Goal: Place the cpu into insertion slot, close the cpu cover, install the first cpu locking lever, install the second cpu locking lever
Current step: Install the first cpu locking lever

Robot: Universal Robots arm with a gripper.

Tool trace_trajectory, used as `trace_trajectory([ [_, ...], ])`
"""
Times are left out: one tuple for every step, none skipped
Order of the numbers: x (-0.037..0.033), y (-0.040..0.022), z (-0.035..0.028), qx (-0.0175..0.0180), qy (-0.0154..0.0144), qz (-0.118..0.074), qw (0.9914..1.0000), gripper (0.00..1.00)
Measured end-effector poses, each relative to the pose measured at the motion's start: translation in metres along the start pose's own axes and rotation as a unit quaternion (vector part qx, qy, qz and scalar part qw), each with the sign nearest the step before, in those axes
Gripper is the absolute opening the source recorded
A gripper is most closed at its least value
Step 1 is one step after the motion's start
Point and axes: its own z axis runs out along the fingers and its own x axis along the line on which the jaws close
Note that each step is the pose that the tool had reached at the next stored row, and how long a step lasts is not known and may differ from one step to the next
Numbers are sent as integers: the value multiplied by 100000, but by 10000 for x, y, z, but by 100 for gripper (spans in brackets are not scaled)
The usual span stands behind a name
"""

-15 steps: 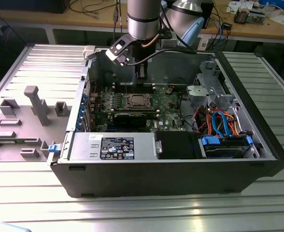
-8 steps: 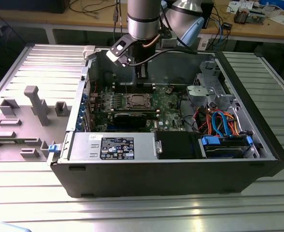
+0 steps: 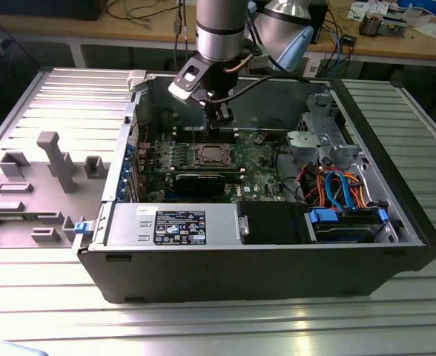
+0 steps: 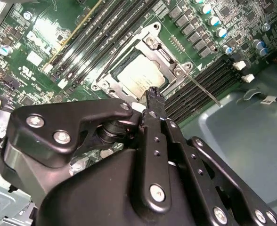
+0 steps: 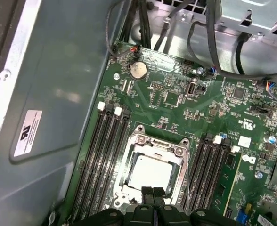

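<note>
One chip [image 5: 150,172] lies flat in the socket [image 4: 103,85] on the green board [image 5: 176,108]. Its pale metal top shows through the window of the cover plate [image 5: 157,147], which we judge to be lowered over it. The claw [image 5: 153,192] hangs just above one edge of the socket, fingers pressed together and carrying nothing.

We judge the chip light, stiff and slick on top, with a delicate underside, so it should be held by its edges only. The cover plate looks thin and springy, and is best pushed at its rim.

A thin wire lever [image 4: 203,89] runs along one side of the socket. We cannot tell whether it is latched.

Obstructions:
- Memory slots [image 5: 103,160] flank the socket closely on two sides.
- The case wall [image 5: 58,94] stands near them.
- A bundle of cables [image 3: 337,189] lies well apart, towards the exterior view's right.
</note>
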Motion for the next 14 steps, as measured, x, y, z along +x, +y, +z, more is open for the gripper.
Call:
trace_trajectory([
  [0, 0, 6, 30, 11, -1305, 99991, 11],
  [0, -1, 9, 59, 15, -2216, 99975, 11],
  [0, -1, 13, 80, 23, -3074, 99953, 11],
  [0, 0, 14, 102, 23, -3811, 99927, 11],
  [0, -1, 16, 122, 27, -4545, 99897, 11],
  [0, 0, 18, 132, 37, -5281, 99860, 11],
  [-1, 0, 20, 151, 44, -6018, 99819, 11],
  [0, -1, 21, 174, 50, -7007, 99754, 11],
  [0, 0, 23, 187, 56, -7645, 99707, 11],
  [-1, 0, 24, 211, 66, -8592, 99630, 11],
  [-1, 0, 26, 236, 73, -9704, 99528, 11],
  [-1, -1, 27, 252, 83, -10391, 99458, 11],
  [-1, -1, 28, 267, 84, -11007, 99392, 11],
  [-1, -1, 27, 288, 89, -11653, 99318, 11],
])
